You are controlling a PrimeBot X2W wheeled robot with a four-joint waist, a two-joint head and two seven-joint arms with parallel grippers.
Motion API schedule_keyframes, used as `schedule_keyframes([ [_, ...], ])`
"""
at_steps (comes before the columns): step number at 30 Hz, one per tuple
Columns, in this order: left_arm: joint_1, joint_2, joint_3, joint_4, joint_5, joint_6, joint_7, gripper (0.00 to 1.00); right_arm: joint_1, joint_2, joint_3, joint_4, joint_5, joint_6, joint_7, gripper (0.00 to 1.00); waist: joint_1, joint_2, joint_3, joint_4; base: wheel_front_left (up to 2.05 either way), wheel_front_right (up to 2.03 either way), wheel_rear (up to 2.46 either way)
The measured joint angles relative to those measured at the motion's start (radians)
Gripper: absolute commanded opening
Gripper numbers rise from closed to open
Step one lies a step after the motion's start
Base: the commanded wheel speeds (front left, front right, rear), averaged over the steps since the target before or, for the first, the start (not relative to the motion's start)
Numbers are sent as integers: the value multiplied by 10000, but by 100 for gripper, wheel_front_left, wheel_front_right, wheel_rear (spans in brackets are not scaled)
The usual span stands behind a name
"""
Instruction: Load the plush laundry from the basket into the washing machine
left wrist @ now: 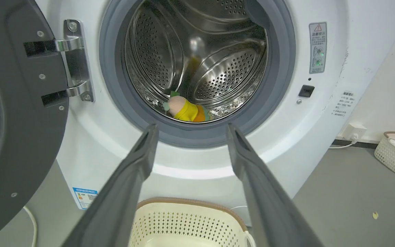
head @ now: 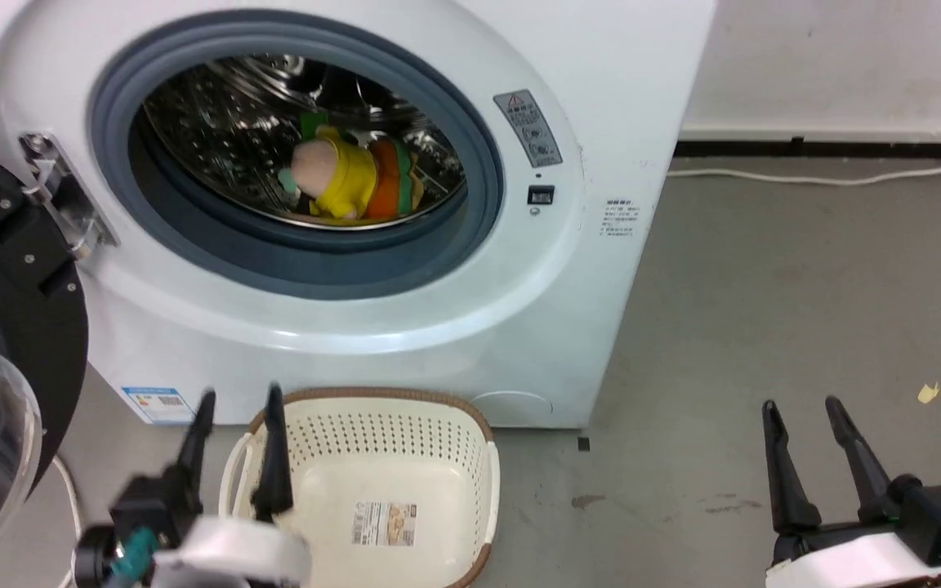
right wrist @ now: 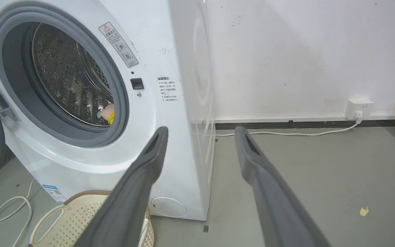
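- Plush laundry [head: 352, 175]: you have it inside the washing machine [head: 438, 327], lying at the bottom of the steel drum [head: 217, 122]. Its pinkish head is to your left, the yellow body is in the middle and the orange bun is to the right.
- Door [head: 21, 269]: swung wide open at your left.
- Basket [head: 393, 441]: on the floor [head: 764, 286] just before the machine, below the opening, with a printed sticker [head: 385, 523] on its inner floor.
- Your left gripper [head: 240, 394]: fingers spread, holding nothing, over the basket's left rim.
- Your right gripper [head: 801, 404]: fingers spread, holding nothing, well right of the basket.
- Second basket [left wrist: 394, 157]: beside the wall, with coloured items inside.
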Motion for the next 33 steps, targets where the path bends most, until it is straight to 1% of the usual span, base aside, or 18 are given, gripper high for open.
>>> schedule_keyframes([
  [6,742,-194,-276,33,570,81,2,100,190,0,159,104,73,0,0,100,2,0,-193,11,0,0,0],
  [9,830,-222,-362,134,823,198,2,100,206,0,234,115,69,0,0,100,2,0,-219,11,0,0,0],
  [15,834,-261,-263,109,930,190,2,100,212,0,334,115,40,0,0,100,2,0,-177,48,0,0,0],
  [16,825,-261,-253,100,920,190,8,0,207,0,336,115,40,0,4,0,2,0,-174,50,0,0,0],
  [33,824,-265,-198,6,999,190,272,0,201,0,336,69,-65,0,267,0,2,0,-235,119,0,0,0],
])
